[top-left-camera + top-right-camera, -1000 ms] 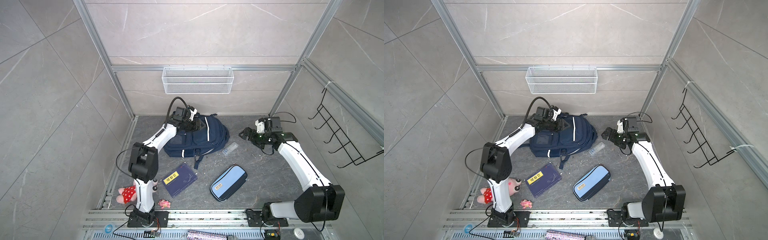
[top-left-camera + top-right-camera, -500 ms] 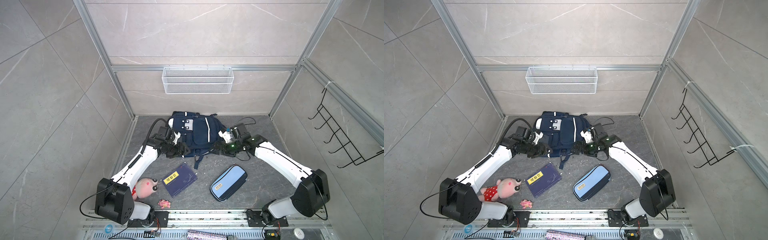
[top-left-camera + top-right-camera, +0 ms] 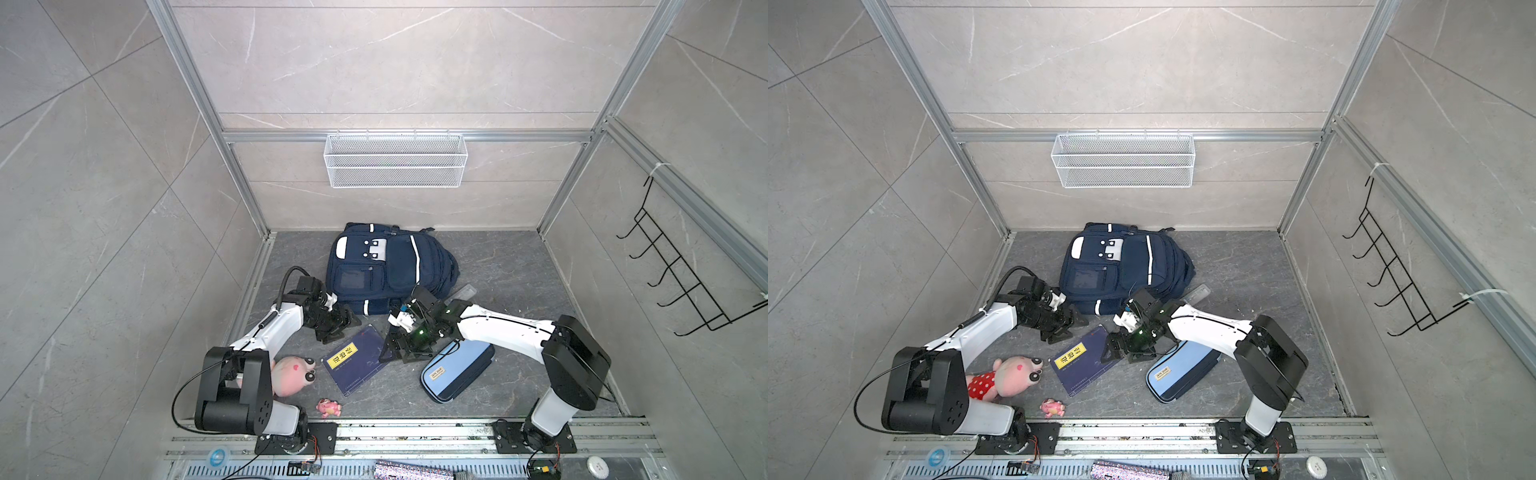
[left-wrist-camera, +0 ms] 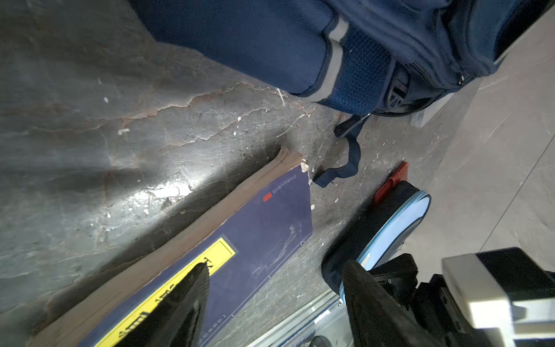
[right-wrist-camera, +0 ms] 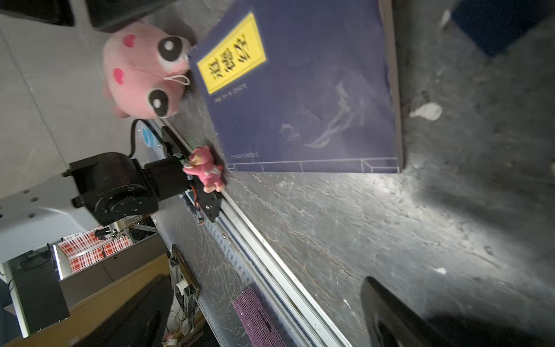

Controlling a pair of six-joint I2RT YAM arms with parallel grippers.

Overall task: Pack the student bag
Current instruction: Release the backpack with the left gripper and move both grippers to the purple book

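Navy-blue fabric with white stripes marks the student bag (image 3: 390, 266) (image 3: 1121, 266). You will find it in both top views lying front face up on the dark stone floor (image 3: 503, 266), toward the back wall and below the white wire basket (image 3: 395, 160). Check the left gripper (image 3: 340, 328) (image 4: 276, 264): it sits low, just beside the bag's near left corner and over the far corner of the blue book (image 3: 357, 361) with the yellow label. In the left wrist view its fingers (image 4: 186, 306) stand wide apart with nothing between them. Check the right gripper (image 3: 397, 353) (image 5: 264, 288): it sits low between the book's right edge and the light-blue pencil case (image 3: 457, 370). In the right wrist view its fingers (image 5: 390, 312) are spread fully and hold nothing. Whether either gripper touches the book you cannot tell. Note the pink plush toy (image 3: 291, 374) just beside the book's left corner and the small pink figure (image 3: 329, 408) near the front rail. Both lie well apart from the bag.
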